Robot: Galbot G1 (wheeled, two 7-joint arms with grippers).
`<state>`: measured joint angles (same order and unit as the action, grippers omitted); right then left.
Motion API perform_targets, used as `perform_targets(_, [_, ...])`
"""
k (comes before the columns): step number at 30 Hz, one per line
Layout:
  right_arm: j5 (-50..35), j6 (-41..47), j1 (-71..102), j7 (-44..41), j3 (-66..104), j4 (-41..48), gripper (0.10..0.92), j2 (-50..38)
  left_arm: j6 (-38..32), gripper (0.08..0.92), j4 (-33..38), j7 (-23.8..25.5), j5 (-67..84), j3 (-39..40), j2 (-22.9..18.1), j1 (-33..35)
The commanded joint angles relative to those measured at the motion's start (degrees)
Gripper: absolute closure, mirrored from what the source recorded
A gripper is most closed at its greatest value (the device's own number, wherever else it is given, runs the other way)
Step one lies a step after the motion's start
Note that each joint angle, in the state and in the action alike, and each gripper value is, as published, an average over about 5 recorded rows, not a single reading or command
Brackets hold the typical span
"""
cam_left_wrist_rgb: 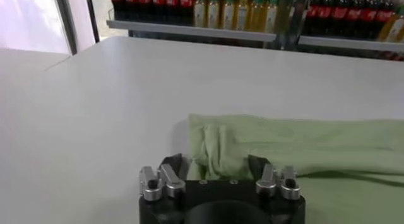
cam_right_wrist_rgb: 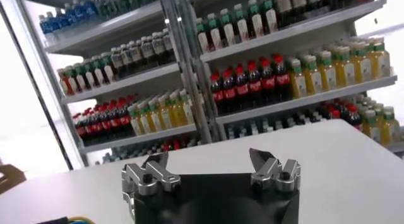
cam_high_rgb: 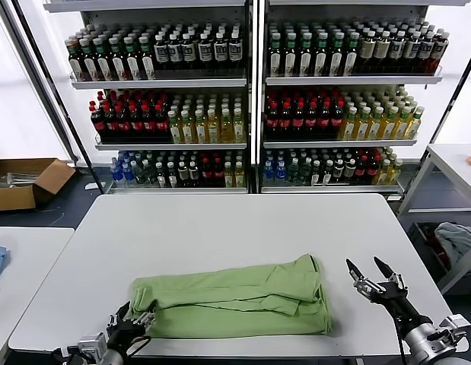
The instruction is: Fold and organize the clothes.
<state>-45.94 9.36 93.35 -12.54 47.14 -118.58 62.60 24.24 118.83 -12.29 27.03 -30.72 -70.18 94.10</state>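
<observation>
While the green polo shirt [cam_high_rgb: 235, 298] lies folded at the white table's [cam_high_rgb: 220, 228] near edge, both grippers hang empty. Left gripper [cam_high_rgb: 136, 319], jaws spread, sits at its left end; right gripper [cam_high_rgb: 372, 272], jaws wide, hovers beside it. Soft, limp fabric looks best pinched at edges.

Shirt [cam_high_rgb: 235, 299]: lying folded on the table [cam_high_rgb: 220, 228], toward its near edge, stretched left to right.
Left gripper [cam_high_rgb: 133, 322]: at the shirt's near-left corner, jaws either side of the cloth edge.
Right gripper [cam_high_rgb: 370, 269]: right of the shirt, apart from it, raised over the table.
Shelves of bottles [cam_high_rgb: 243, 99]: behind the table.
Cardboard box [cam_high_rgb: 26, 182]: on the floor, far left.
</observation>
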Motion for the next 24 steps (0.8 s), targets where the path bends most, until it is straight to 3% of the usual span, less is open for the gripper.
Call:
perform_targets(1, [-1.6, -0.9, -0.3, 1.2, 0.4, -1.0, 0.203, 0.4, -1.1, 0.424, -2.7, -0.7, -6.5, 2.8, -2.7, -0.3])
perform_targets(10, [-1.1, -0.5, -1.1, 1.4, -1.2, -1.3, 0.203, 0.7, -5.2, 0.684, -2.1, 1.2, -10.1, 2.4, -1.7, -0.2])
perform_targets(17, [-0.6, -0.4, -1.7, 2.2, -2.0, -2.3, 0.203, 1.1, -9.5, 0.873, -1.4, 4.3, -15.4, -3.1, 2.0, 0.2])
perform_targets(24, [-0.7, -0.1, -1.9, 2.6, -2.1, -3.5, 0.203, 1.2, -10.1, 0.900, -3.1, 7.7, -8.8, -20.6, 10.0, -0.2])
